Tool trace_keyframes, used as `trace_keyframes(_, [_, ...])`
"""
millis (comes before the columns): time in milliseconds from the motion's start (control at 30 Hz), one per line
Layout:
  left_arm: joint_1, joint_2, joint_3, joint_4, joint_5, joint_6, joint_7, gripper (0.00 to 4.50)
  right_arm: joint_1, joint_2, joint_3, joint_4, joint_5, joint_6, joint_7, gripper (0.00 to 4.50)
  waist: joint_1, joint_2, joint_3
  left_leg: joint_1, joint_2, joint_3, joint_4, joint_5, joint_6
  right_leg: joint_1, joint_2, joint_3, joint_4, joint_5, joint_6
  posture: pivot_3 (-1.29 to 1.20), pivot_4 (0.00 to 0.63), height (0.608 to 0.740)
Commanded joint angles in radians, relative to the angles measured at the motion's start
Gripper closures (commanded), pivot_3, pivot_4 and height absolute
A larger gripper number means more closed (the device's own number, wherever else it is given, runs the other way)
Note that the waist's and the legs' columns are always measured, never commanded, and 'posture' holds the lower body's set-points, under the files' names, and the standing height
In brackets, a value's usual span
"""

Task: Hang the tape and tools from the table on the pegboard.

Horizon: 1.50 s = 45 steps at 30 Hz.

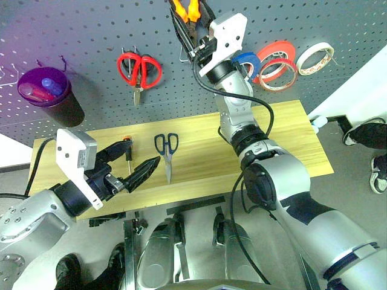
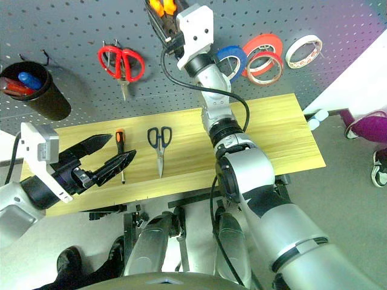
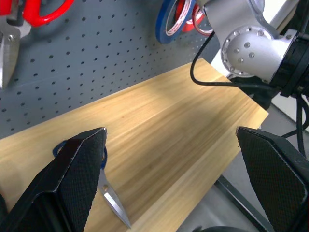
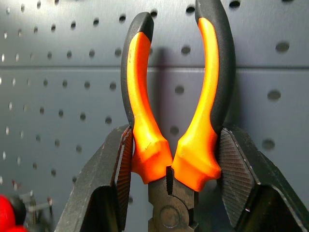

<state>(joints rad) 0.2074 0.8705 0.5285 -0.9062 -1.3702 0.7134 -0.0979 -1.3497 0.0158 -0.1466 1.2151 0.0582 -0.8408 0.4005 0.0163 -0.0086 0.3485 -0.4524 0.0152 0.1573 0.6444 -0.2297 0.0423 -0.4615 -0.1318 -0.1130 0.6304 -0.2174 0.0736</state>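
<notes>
Two tools are lying on the table (image 1: 284,130) while you are working the third against the pegboard (image 1: 78,30). Going left to right: your left gripper (image 2: 106,154) is hovering over the table's left end with its fingers spread wide and grasping nothing. The screwdriver (image 2: 121,154) is lying just beside those fingers, its long axis running from the back edge toward the front edge, orange end toward the pegboard. The scissors (image 1: 167,151) are lying next along, handles toward the back edge and blades pointing at the front edge. Your left arm is clearly the nearer one to both.

Further right, your right gripper (image 4: 171,159) is reaching up at the pegboard, clenched on the pliers (image 4: 169,121) at the base of their handles. The pliers' long axis is running along the fingers, handles leading, close to the board. Judgement: the coming move is turning on getting the gap between the two handles over a hook; I cannot tell whether a hook is already inside it.

The tape (image 1: 279,74) is already hanging on the pegboard above the table's right end, beside the other rolls.
</notes>
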Motion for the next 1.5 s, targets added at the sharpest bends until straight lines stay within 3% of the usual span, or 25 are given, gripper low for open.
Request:
trace_keyframes(33, [0.022,0.019,0.056,-0.028,-0.039,-0.030,0.007,0.00,-0.016,-0.007,0.000,-0.011,-0.005,-0.028,-0.027,2.41,0.000,0.000,0.000,0.000,0.000,0.000,0.000,0.000,0.000,0.000,0.000,0.000,0.000,0.000,0.000,0.30,0.344,0.723])
trace_keyframes(867, [0.048,0.052,0.062,-0.040,-0.065,-0.052,0.028,0.00,0.052,0.041,0.036,-0.007,-0.043,-0.029,-0.065,2.41,0.026,0.000,0.001,-0.001,0.000,0.000,-0.003,0.001,-0.003,-0.003,0.001,0.000,0.000,-0.002,-0.002,0.32,0.352,0.723])
trace_keyframes(1367, [0.036,0.057,0.047,-0.031,-0.070,-0.058,0.030,0.00,0.083,0.015,0.044,-0.006,-0.061,0.001,-0.113,2.41,0.026,0.000,0.001,-0.001,0.001,0.000,-0.006,0.003,-0.004,-0.003,0.002,0.000,0.000,-0.002,-0.003,0.31,0.354,0.723])
trace_keyframes(1500, [0.036,0.055,0.047,-0.029,-0.069,-0.056,0.031,0.00,0.081,0.003,0.048,-0.005,-0.085,-0.003,-0.163,1.10,0.026,0.000,0.001,-0.001,0.000,0.000,-0.006,0.003,-0.005,-0.003,0.002,0.000,0.000,-0.002,-0.003,0.31,0.353,0.723])
